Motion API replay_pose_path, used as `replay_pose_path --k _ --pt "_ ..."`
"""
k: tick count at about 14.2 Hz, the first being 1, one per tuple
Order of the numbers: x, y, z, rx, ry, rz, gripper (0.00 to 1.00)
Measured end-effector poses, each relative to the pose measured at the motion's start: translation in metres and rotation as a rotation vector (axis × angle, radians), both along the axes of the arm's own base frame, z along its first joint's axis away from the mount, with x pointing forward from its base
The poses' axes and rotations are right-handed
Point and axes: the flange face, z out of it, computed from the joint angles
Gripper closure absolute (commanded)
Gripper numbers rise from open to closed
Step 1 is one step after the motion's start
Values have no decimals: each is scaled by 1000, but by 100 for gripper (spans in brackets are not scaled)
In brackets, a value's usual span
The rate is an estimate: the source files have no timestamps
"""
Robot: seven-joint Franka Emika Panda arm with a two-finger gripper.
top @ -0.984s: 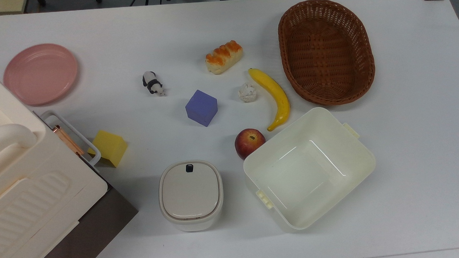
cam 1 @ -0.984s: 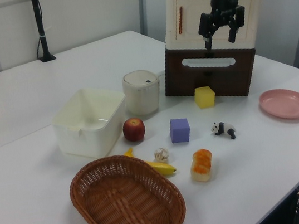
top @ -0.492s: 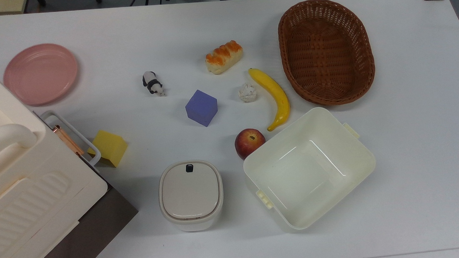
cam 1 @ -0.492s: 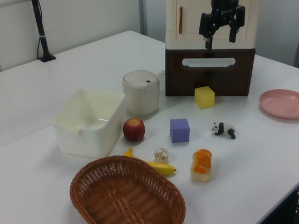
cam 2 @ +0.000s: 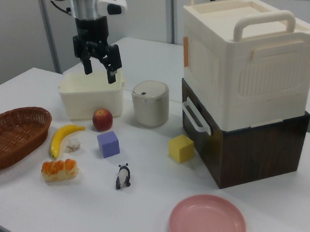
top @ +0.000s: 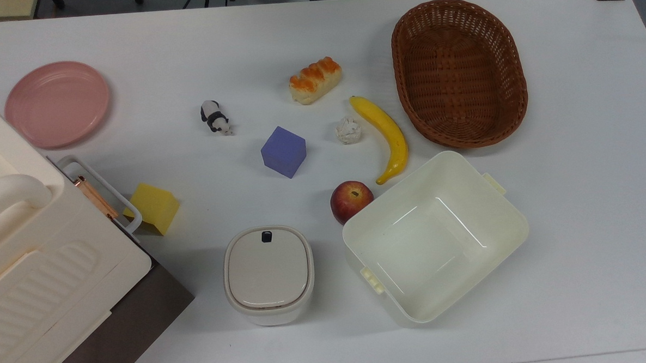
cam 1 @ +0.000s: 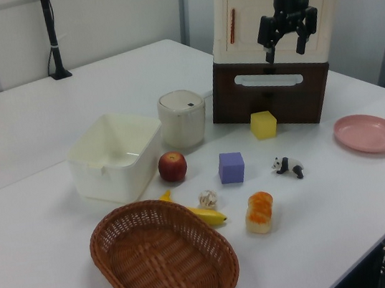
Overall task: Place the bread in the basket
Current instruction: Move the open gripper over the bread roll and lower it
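On the white table the wicker basket stands nearest the camera. The bread lies to its right, apart from it, and a banana lies between them. Behind are a purple cube, a red apple and a cream tub. The gripper hangs high before the cabinet, its fingers spread.

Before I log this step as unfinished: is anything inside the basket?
No. The basket holds only its bare woven floor, seen fully from above. The bread lies on the table beside the banana, and the gripper hangs open, far off.
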Motion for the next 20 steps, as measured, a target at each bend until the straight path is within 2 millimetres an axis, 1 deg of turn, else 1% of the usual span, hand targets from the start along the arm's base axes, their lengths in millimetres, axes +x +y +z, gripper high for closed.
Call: replay_pose_path --k 3,6,9,11,12,13,14,17,18,19,20 --pt "-3 19 -6 1 16 13 0" --pt "-20 27 -28 11 61 -133 0" --pt "-37 38 -57 18 63 -285 0" --pt "-53 53 -86 7 47 -412 0" --pt "-57 60 -95 5 39 -441 0" --pt "-61 69 -105 4 33 -456 0" --pt "-66 84 -119 -1 36 -459 0" --pt "-79 118 -151 -19 41 -429 0" --pt "-87 129 -169 -25 35 -414 0" --pt "-93 135 -184 -28 28 -403 0" --pt "-97 136 -194 -30 28 -400 0"
